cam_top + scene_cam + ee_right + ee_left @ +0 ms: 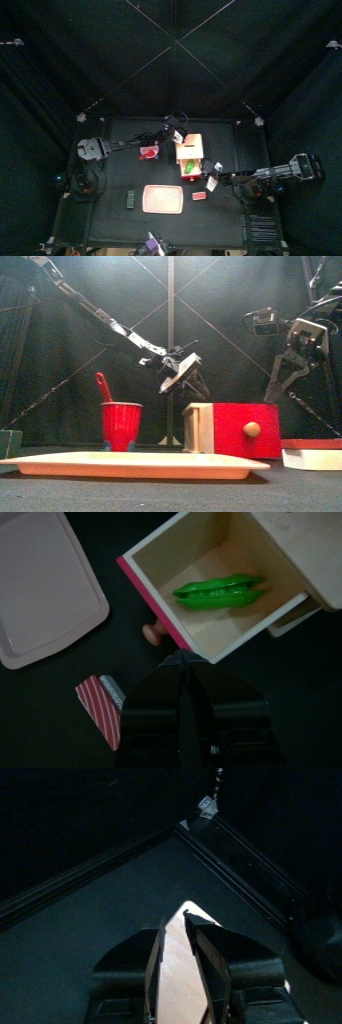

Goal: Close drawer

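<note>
- Nearest to the front camera lies the flat pink-red square tray (pixel 134 464). It plays no part in this step.
- Behind it stands the small cream-white box unit (pixel 201 428). Its drawer (pixel 214 592) is pulled far out toward the front camera, with a green soft-looking object (pixel 221 590) lying inside.
- The red drawer front with its round knob (pixel 249 429) faces the front camera.
- The right gripper (pixel 187 672) hangs just beside the right end of that front, its jaws drawn close together and pinching nothing.
- I judge that closed jaws serve well here. I would set them flat on the red front beside the knob and push straight along the slide, slowly, so that the box does not turn.
- The left gripper (pixel 181 366) hovers above and behind the box, jaws spread and, as far as I can see, empty. It could brace the box's far side.
- The box looks light and could slide along the black table (pixel 127 172) instead of closing.
</note>
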You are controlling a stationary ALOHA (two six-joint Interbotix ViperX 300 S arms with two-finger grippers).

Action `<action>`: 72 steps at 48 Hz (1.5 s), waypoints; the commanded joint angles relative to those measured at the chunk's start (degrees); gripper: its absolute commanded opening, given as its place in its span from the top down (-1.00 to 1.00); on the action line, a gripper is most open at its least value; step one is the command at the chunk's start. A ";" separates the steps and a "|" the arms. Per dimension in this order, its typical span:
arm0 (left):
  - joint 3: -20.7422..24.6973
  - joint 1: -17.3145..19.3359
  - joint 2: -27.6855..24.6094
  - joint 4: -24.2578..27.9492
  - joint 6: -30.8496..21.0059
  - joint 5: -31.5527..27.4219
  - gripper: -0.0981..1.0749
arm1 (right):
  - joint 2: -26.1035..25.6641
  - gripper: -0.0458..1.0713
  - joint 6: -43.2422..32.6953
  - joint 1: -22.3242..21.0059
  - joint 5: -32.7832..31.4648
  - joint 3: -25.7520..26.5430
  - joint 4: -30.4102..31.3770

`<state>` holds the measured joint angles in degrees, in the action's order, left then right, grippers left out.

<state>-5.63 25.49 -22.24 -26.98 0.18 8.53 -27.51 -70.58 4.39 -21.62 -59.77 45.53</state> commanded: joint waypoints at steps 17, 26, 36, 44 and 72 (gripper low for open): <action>2.72 1.32 -1.32 -0.97 0.09 -4.48 0.10 | 3.60 0.11 0.53 0.09 5.19 1.05 0.26; 2.72 1.32 -2.55 -0.88 0.09 -5.19 0.10 | 6.06 0.11 0.53 0.09 5.27 2.20 1.05; 2.55 1.32 -2.81 -0.88 0.09 -6.33 0.10 | 6.86 0.11 0.53 -0.09 5.19 2.29 1.49; 2.64 1.32 -2.81 -0.79 0.18 -6.94 0.10 | 6.86 0.11 0.53 -0.62 5.10 2.20 1.67; 2.72 1.14 -2.72 -0.26 0.18 -6.94 0.10 | 6.94 0.11 0.44 -7.73 5.27 3.08 4.92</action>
<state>-4.04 26.72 -25.66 -27.51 0.26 1.76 -20.04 -70.22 -1.85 -16.61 -58.10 50.01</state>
